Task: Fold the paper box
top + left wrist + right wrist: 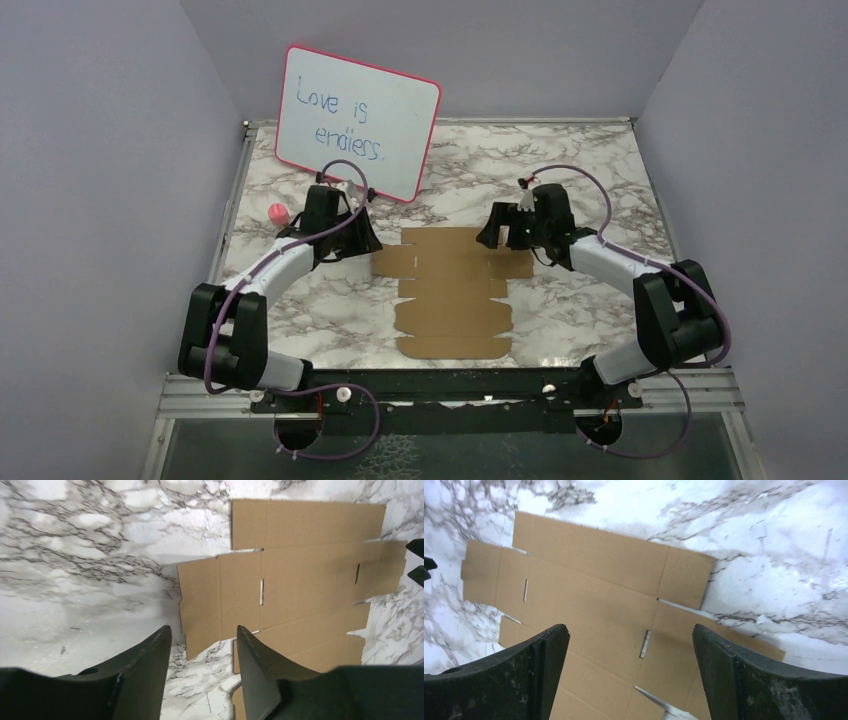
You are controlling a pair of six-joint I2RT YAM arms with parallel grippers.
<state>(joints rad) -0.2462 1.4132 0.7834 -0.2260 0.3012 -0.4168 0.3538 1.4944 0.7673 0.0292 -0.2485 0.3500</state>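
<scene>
The flat paper box (455, 290) lies at the middle of the marble table (600, 180), so lower your part-open, empty left gripper (203, 635) squarely over its left flap edge while the wide-open, empty right gripper (629, 630) hovers above the opposite side.

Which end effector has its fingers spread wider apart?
The right end effector: its fingers stand far apart above the paper box. The left end effector shows a much narrower gap, at the sheet's edge.
</scene>
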